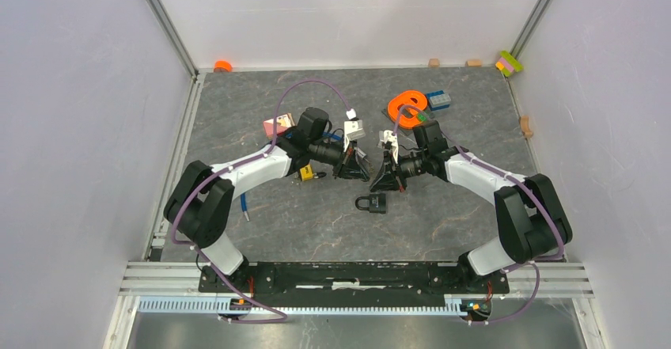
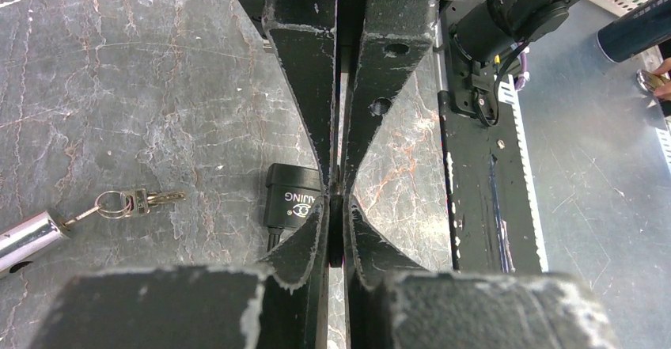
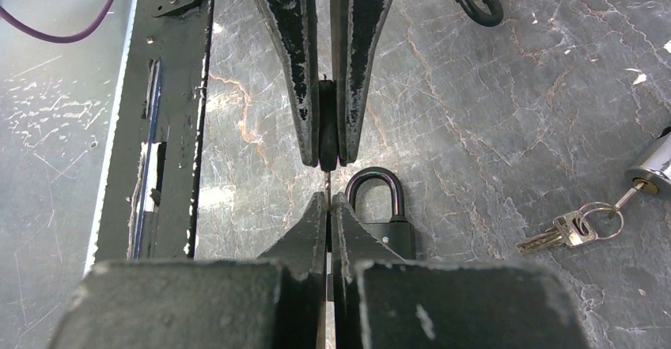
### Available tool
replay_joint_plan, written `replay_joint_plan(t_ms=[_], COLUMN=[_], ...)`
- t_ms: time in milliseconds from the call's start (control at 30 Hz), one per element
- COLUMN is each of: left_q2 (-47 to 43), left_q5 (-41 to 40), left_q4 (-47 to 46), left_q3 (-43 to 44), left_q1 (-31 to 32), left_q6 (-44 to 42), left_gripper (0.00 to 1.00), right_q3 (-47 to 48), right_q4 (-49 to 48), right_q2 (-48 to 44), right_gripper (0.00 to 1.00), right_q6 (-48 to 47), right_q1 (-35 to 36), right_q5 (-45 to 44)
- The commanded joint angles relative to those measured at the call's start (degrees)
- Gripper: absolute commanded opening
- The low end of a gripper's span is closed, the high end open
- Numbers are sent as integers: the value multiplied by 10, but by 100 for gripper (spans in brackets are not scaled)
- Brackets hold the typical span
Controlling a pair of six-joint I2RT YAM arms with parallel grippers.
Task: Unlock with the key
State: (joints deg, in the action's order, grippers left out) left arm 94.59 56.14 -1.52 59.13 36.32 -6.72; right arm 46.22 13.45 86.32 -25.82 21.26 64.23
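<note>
Above the bench (image 1: 443,222), just over the padlock (image 1: 372,202), gripped the key (image 3: 327,127) from both ends, with the left pincer (image 2: 336,210) closed on its black head and the right pincer (image 3: 329,205) squeezed shut on the blade, likely to re-seat it for the keyhole.

Left arm (image 1: 252,168): elbow bent, forearm reaching inward toward centre.
Right arm (image 1: 475,173): mirrors it, reaching inward.
Left gripper (image 2: 336,206): jaws almost together.
Right gripper (image 3: 328,206): jaws pressed together, tips facing the left's, very near.
</note>
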Motion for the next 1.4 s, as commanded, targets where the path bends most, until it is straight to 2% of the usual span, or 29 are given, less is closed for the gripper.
replay_joint_plan(t_ms=[0,133,233,267,300,400,467,500,633,800,967,1100,1367], left_q2=[2,-5,-14,-18,-21,-29,-36,-41,-69,-101,-174,-242,-311], left_q5=[23,23,19,16,12,2,-3,-6,-32,-99,-121,-145,-157], left_q4=[-11,-4,2,8,12,49,67,76,135,303,388,414,420], left_q3=[10,5,-1,-1,-1,1,2,2,9,60,44,13,-10], left_q1=[3,3,3,3,3,-3,-15,-22,-56,-92,-155,-190,-193], left_q6=[7,1,-4,-8,-12,-22,-25,-25,-33,-82,-127,-141,-132], left_gripper=[10,2,2,2,2,2,2,2,2,2,2,2,2], right_q3=[11,11,10,11,11,6,4,4,-18,-30,-15,10,27], right_q4=[-19,-29,-32,-31,-31,-30,-17,-5,-5,-15,-51,-59,-53], right_q2=[2,3,1,0,-3,-14,-23,-28,-66,-80,-53,-16,25], right_gripper=[0,1,16,25,39,73,89,93,95,95,92,90,87], right_q6=[8,21,27,29,30,27,6,-12,-59,-95,-82,-91,-114], right_q1=[-2,-5,-8,-10,-13,-22,-28,-30,-19,69,143,179,200], right_q5=[4,4,2,-1,-5,-18,-40,-54,-134,-271,-368,-421,-485])
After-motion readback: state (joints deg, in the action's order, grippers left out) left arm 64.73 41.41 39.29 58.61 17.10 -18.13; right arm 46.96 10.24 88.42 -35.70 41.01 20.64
